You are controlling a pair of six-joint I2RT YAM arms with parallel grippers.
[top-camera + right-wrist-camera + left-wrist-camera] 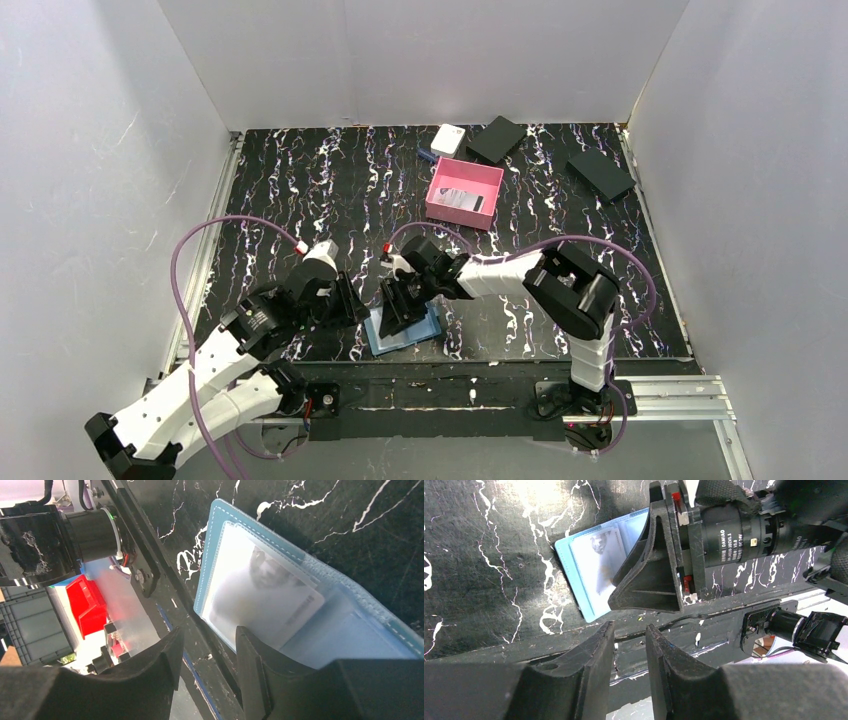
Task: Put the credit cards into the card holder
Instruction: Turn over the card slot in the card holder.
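Observation:
The blue card holder (405, 340) lies open near the table's front edge, also showing in the left wrist view (574, 555) and the right wrist view (350, 630). A pale credit card (260, 592) with a portrait lies on its inner left half. How deep it sits in the pocket I cannot tell. My right gripper (400, 305) (210, 635) hovers open over the holder's near edge, with nothing between its fingers. My left gripper (352, 305) (630, 630) stands open and empty just left of the holder. Another credit card (466, 198) lies in the pink tray.
The pink tray (440, 185) stands at the back centre. Behind it are a small white box (447, 138) and a flat black box (497, 138), with another black box (601, 173) at the back right. The two grippers are close together by the front rail (430, 385).

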